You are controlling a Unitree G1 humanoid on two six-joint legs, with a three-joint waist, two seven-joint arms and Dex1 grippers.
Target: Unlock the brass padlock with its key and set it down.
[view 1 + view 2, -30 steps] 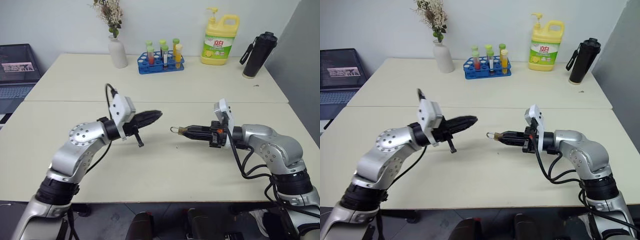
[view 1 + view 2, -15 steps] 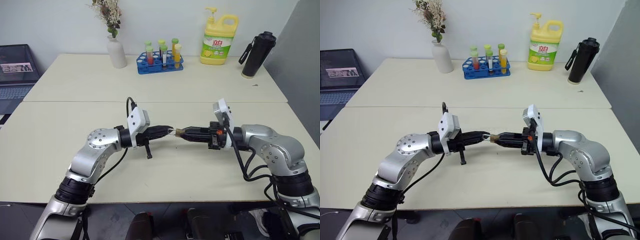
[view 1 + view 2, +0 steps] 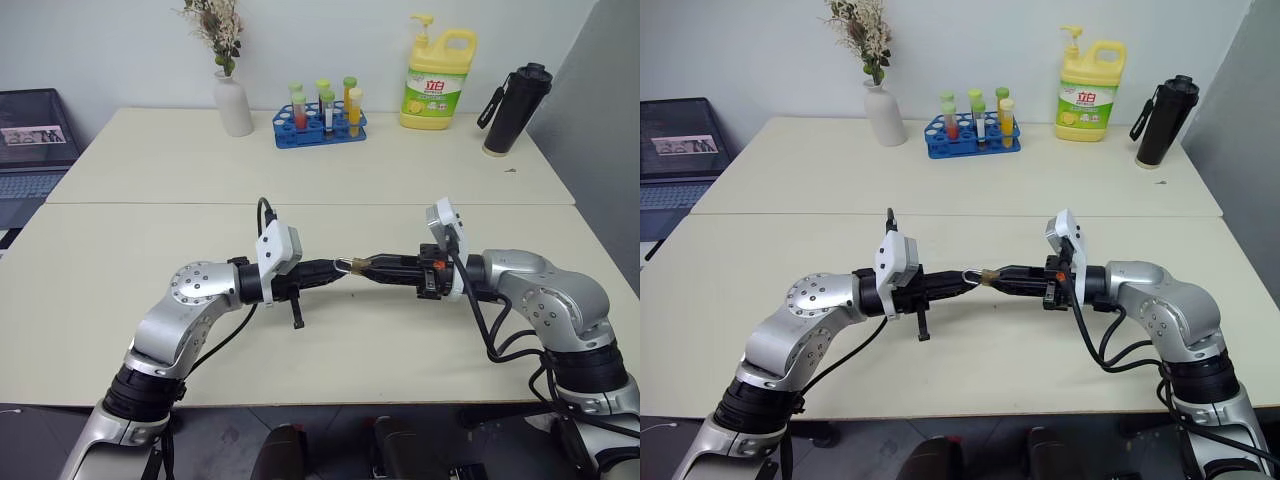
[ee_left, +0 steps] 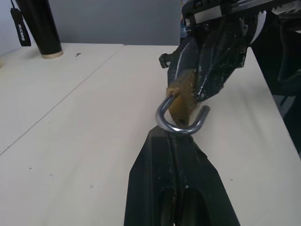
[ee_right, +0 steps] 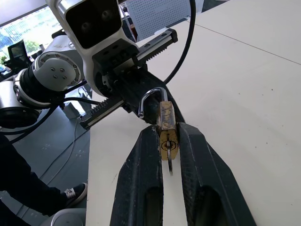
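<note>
Dull brass padlock (image 5: pixel 167 127), shiny steel shackle (image 4: pixel 181 123), matt table (image 3: pixel 300 180)

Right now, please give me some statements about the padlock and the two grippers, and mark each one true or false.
1. The right gripper holds the brass padlock by its body. True.
2. The padlock lies on the table. False: it is held up in the air above it.
3. The left gripper has its fingers shut, with the tip at the silver shackle. True.
4. The yellow detergent bottle stands between the two grippers. False: it stands at the far edge of the table.
5. The shackle points toward the left gripper. True.
</note>
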